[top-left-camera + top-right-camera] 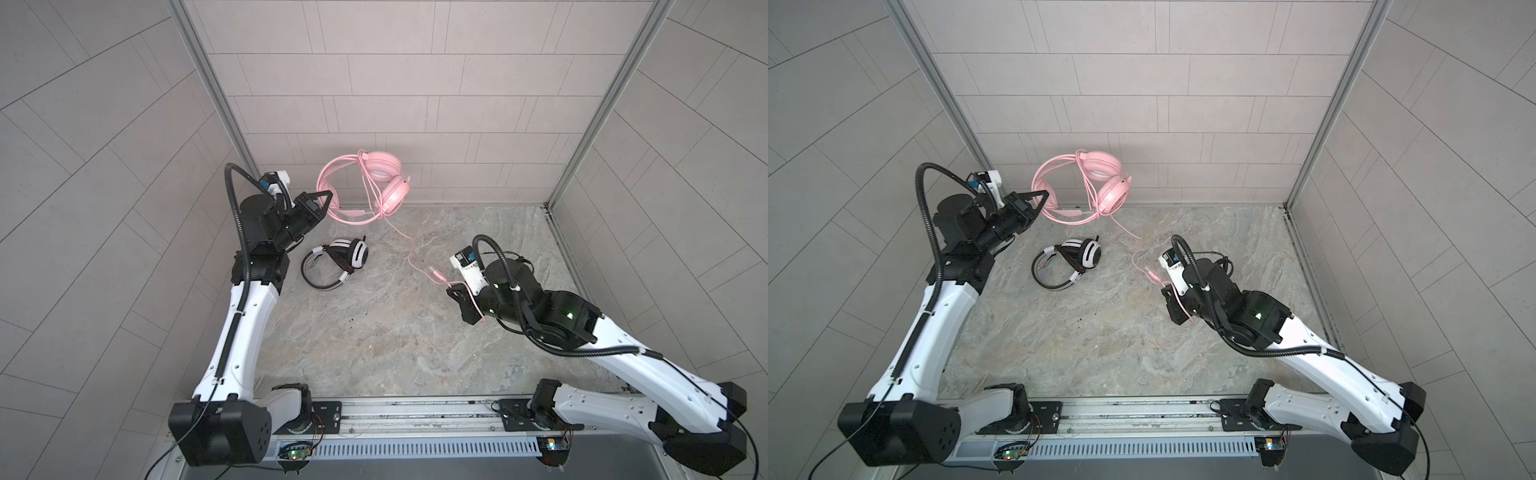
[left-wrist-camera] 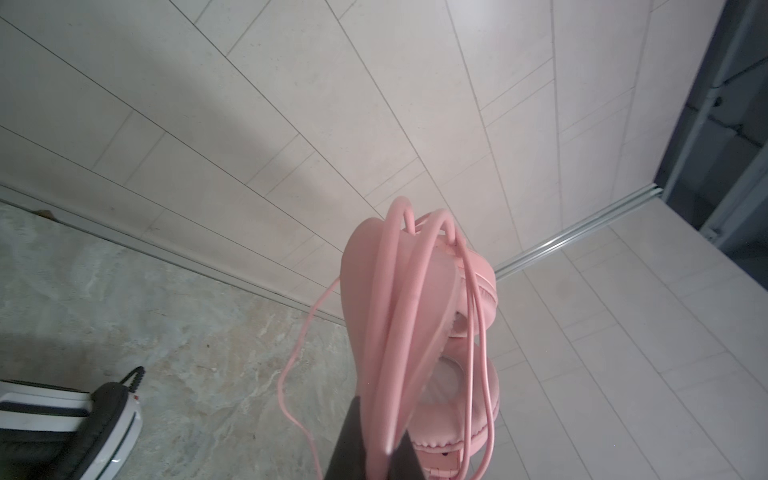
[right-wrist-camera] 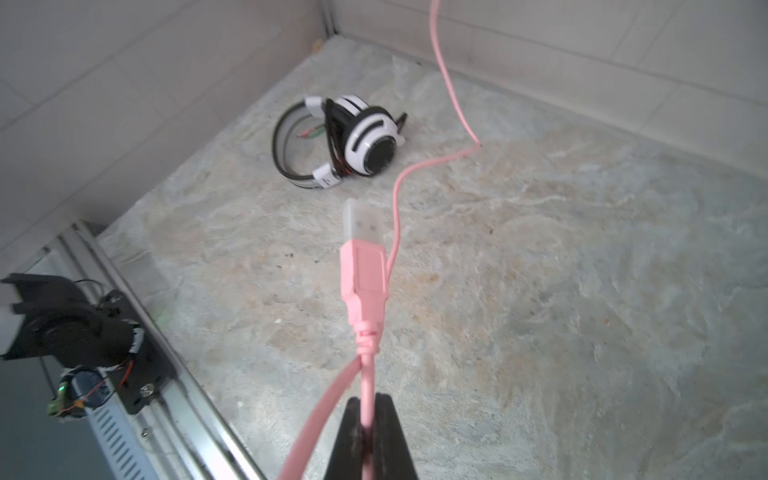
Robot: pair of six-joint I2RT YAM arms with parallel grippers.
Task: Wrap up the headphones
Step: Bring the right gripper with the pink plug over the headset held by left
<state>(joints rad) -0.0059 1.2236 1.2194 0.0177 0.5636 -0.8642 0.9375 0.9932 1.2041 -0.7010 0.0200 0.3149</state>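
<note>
Hanging off the table (image 1: 415, 332) in the upper middle of both top views, the pink headset (image 1: 365, 185) is lifted by its headband, which the left gripper (image 1: 330, 195) has clenched. Its pink cable (image 1: 409, 245) loops around the earcups and trails down right to the right gripper (image 3: 365, 440), pinched tight on the cord just behind the plug (image 3: 363, 257). The striped headset (image 1: 336, 264) lies on the table at centre left, black cable wound round it.

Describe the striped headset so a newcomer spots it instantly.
Start at the marble tabletop. Left of centre, just in front of the left gripper, the white-and-black headset lies flat. Unlike the pink headset held up behind it, its black cable is already wound.
</note>
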